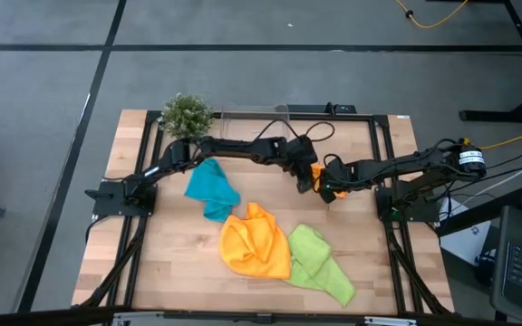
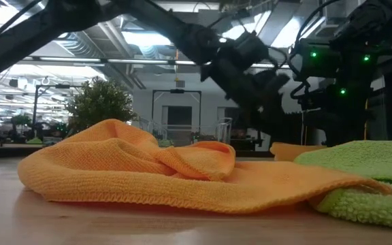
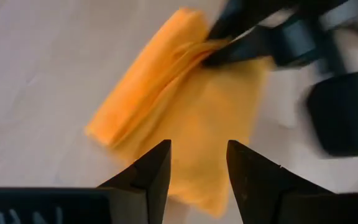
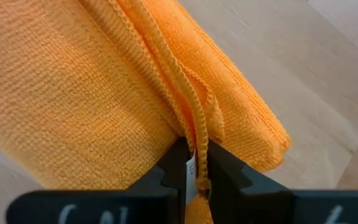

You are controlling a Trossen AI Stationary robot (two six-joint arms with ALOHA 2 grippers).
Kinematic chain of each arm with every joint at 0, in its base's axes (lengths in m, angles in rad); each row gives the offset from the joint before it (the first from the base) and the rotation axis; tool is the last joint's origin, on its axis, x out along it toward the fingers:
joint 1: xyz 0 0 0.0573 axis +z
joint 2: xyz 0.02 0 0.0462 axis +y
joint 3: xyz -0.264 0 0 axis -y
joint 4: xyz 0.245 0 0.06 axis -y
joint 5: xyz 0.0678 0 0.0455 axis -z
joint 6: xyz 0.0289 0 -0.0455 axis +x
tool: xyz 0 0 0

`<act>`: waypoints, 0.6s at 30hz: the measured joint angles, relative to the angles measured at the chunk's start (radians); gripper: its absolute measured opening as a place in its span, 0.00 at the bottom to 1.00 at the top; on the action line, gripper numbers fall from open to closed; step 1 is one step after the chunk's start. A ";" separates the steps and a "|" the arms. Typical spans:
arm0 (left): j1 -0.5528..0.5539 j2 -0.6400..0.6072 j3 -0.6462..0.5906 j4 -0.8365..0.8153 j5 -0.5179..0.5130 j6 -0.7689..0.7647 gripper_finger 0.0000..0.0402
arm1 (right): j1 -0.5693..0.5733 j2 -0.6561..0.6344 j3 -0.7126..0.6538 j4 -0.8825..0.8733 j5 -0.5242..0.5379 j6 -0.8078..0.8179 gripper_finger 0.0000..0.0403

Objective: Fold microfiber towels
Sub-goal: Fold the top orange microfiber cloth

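A folded orange towel (image 1: pixel 319 172) lies flat on the table at mid right; it also shows in the left wrist view (image 3: pixel 185 106). My right gripper (image 1: pixel 332 188) is shut on its edge. My left gripper (image 3: pixel 197 165) is open and is down at table level at the same towel. A second orange towel (image 1: pixel 256 240) lies crumpled at the table's middle front. The lime green towel (image 1: pixel 320 263) lies to its right, and the teal towel (image 1: pixel 211 190) to its left rear. My right gripper pinches the folded orange towel's hemmed edges (image 4: pixel 199 134) between its two fingers, several layers together. The fingers come from the table's right side, slanting down. The towel lies spread on the table ahead of the fingers, slack.
A small potted plant (image 1: pixel 187 113) stands at the far left corner, with a clear tub (image 1: pixel 254 114) beside it at the far edge. Bare wood shows at the near left (image 1: pixel 170 263) and near right of the table.
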 joint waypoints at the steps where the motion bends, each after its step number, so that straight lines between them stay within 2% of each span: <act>1: 0.002 0.000 -0.019 0.007 -0.015 -0.012 0.37 | 0.000 0.000 0.000 0.000 0.000 0.000 0.12; 6: 0.001 0.002 -0.087 0.089 -0.031 -0.025 0.37 | 0.000 0.000 0.000 0.001 0.000 0.000 0.12; 15: -0.030 0.002 -0.097 0.126 -0.195 -0.002 0.37 | 0.000 0.000 0.000 0.003 0.000 -0.003 0.12; 18: -0.028 0.014 -0.097 0.132 -0.221 0.009 0.37 | 0.000 0.000 0.001 0.007 0.000 -0.005 0.12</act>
